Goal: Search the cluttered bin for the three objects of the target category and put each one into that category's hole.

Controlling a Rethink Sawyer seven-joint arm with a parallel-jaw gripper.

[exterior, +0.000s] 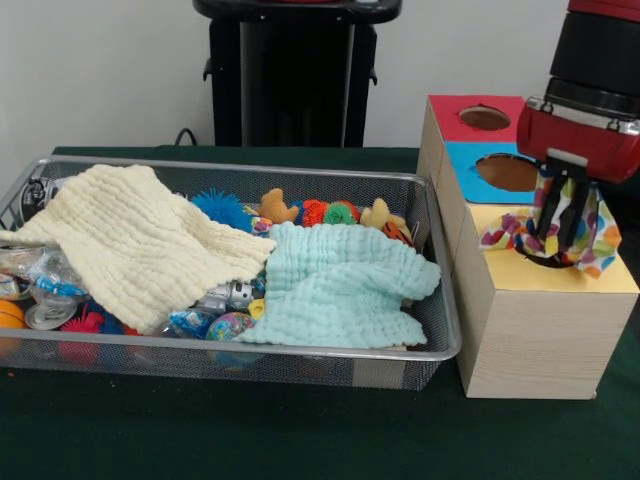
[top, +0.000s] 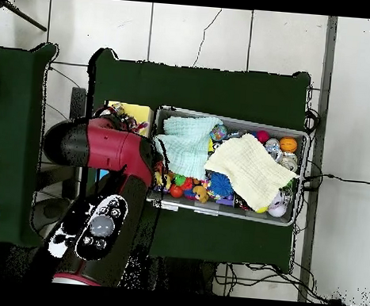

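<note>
- Wire-mesh bin [exterior: 430,215] on the table [exterior: 300,430], at 9 o'clock of the three-hole sorting box [exterior: 530,320], just beside it.
- In the bin: one muslin cloth [exterior: 140,240] toward 9 o'clock, a second muslin cloth [exterior: 340,285] toward 4 o'clock, both over the small toys [exterior: 320,212].
- Patterned cloth [exterior: 600,235] in the box's nearest hole, at 6 o'clock of the other two holes.

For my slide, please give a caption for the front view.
Gripper lowers a multicoloured cloth into the yellow hole of the box beside the cluttered mesh bin.
</note>
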